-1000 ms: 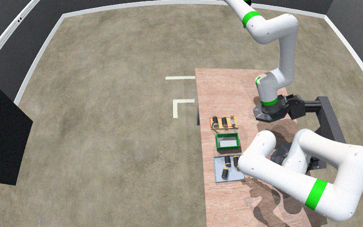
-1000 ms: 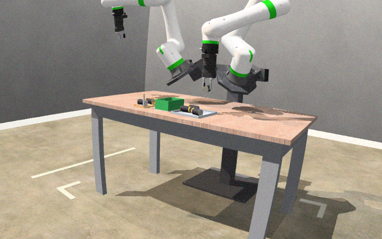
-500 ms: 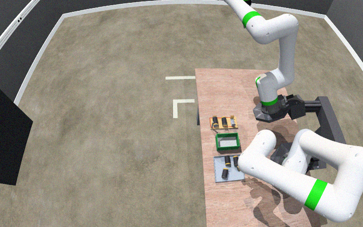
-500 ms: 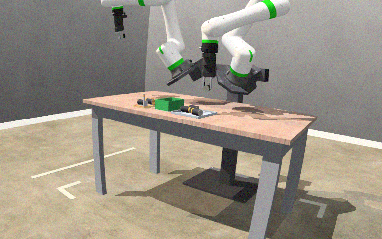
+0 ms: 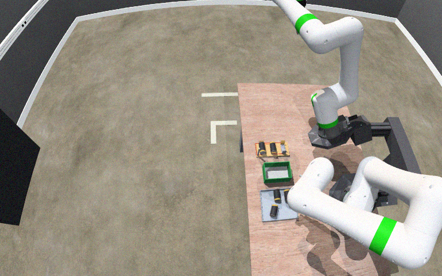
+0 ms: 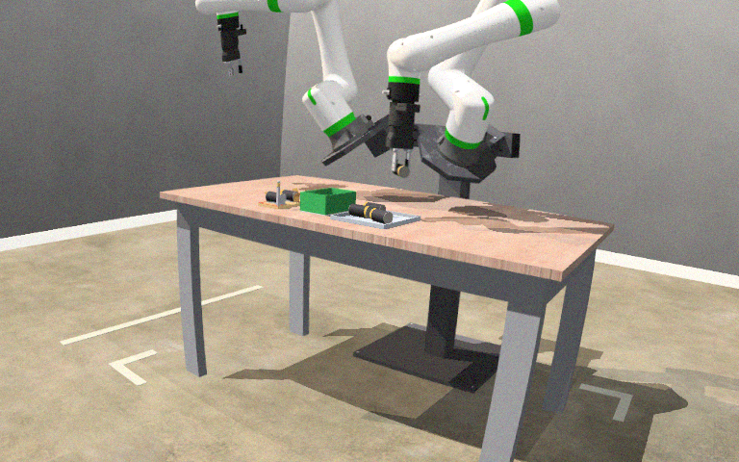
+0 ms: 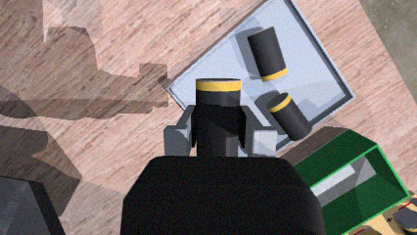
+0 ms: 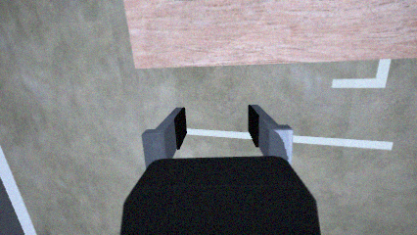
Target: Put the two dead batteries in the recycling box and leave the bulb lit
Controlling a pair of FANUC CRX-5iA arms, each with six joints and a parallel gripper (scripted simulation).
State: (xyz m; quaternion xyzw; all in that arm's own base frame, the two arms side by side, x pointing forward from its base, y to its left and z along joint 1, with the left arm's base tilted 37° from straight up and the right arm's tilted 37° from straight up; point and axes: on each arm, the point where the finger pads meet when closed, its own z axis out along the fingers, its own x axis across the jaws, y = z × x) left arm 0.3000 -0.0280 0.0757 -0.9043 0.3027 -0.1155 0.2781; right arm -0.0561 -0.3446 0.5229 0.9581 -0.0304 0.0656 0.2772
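Observation:
My left gripper [image 6: 400, 163] [image 7: 217, 117] is shut on a black battery with a yellow band [image 6: 403, 171] [image 7: 218, 98], held well above the table. In the tray [image 5: 286, 214] [image 6: 404, 219] [image 7: 318, 69] lie three batteries; two show in the left wrist view, one battery [image 7: 267, 54] and another battery [image 7: 291, 117]. The green recycling box [image 5: 277, 180] [image 6: 318, 203] [image 7: 349, 142] stands upright and looks empty. The holder board [image 5: 267, 149] bears two batteries, one battery [image 5: 262, 146] and another battery [image 5: 273, 147], beside an empty slot. Whether the bulb is lit cannot be told. My right gripper [image 6: 235, 69] [image 8: 216, 118] is open and empty.
The box stands between the holder board and the tray on the wooden table [image 5: 267, 110] [image 6: 479, 240]. A grey post [image 6: 278, 195] rises at the holder board. The right gripper hangs high, beyond the table edge. The left arm covers part of the tray in the top view.

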